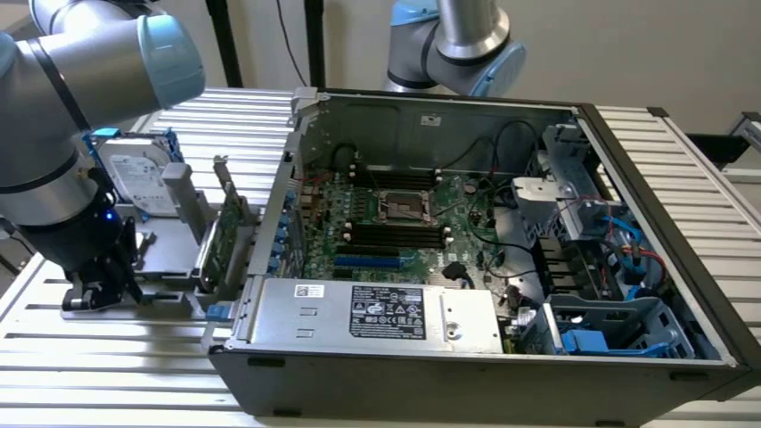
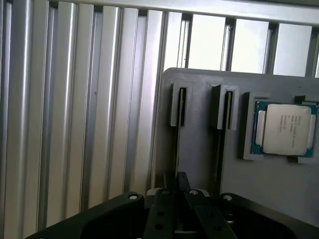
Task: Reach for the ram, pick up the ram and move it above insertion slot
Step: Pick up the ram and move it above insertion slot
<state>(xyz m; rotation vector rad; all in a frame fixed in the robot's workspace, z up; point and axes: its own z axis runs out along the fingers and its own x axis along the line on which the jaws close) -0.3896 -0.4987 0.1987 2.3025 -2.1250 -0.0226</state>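
Ram point(image 2: 177, 144) shows us a thin dark edge upright in its grey holder point(image 2: 199, 129); arm point(image 1: 53, 152) points down, tool point(image 2: 175, 180) pinched narrow on it.

No wording can be read. There are printed labels on the power supply point(image 1: 387, 314) and hard drive point(image 1: 131, 178), and faint print on the processor point(image 2: 286, 128), all too small to make out.

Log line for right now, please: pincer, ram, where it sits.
pincer: shut on ram | ram: edge-on, seated in grey holder slot | location: exterior view's left of open computer case
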